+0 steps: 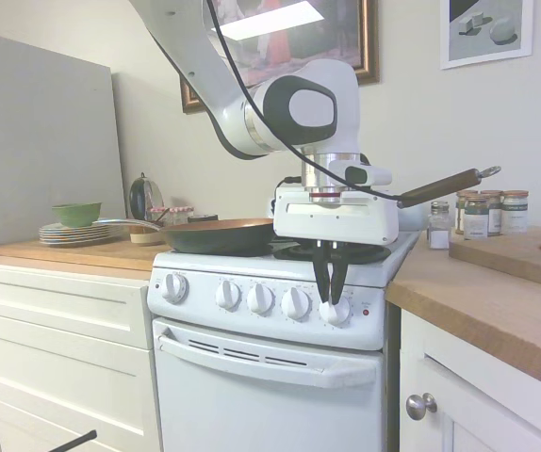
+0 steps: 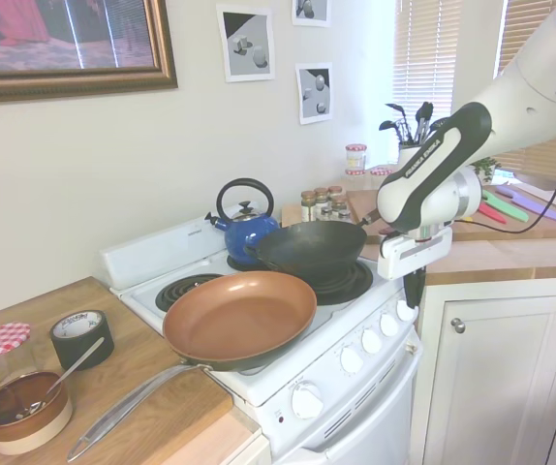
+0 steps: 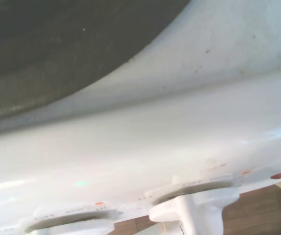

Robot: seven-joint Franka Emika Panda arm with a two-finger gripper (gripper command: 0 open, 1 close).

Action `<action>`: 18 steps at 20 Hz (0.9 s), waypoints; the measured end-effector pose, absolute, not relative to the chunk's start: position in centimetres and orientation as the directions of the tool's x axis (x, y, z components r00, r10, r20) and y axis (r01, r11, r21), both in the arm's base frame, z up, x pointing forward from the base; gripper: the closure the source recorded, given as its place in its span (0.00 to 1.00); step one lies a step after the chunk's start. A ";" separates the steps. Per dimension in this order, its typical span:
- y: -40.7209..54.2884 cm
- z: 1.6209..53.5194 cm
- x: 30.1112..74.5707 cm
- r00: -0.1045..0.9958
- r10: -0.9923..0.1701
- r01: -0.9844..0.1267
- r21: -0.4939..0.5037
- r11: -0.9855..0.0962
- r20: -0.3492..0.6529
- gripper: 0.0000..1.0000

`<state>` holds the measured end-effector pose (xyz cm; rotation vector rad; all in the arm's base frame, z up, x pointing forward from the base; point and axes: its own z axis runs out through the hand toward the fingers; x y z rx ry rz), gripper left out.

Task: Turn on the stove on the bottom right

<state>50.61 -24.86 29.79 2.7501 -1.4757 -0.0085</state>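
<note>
1 stove [image 1: 252,377] knob [image 1: 336,312] under hand [image 1: 330,299]

A copper-coloured frying pan with a long steel handle [image 2: 239,318] sits beside a black wok [image 2: 307,247] and a blue kettle [image 2: 246,231]. On the wooden worktop [image 2: 152,373] stand a roll of black tape [image 2: 80,336], a brown bowl [image 2: 24,417] holding a spoon, and glass spice jars [image 1: 483,214].

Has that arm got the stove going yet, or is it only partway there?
Partway. Done: the pincer has reached the narrow white electric stove's rightmost round white knob. In hand: its dark fingers sit at that knob, seemingly gripping it. Left: the turn itself; whether the small red light glows is unclear.
</note>
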 end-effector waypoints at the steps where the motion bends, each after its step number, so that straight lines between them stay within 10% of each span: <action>1: -24.9 29.8 50.6 0.553 -0.833 -0.833 0.020 -0.553 0.005 1.00; 18: -26.0 30.6 51.6 0.549 -0.835 -0.836 0.020 -0.549 0.022 1.00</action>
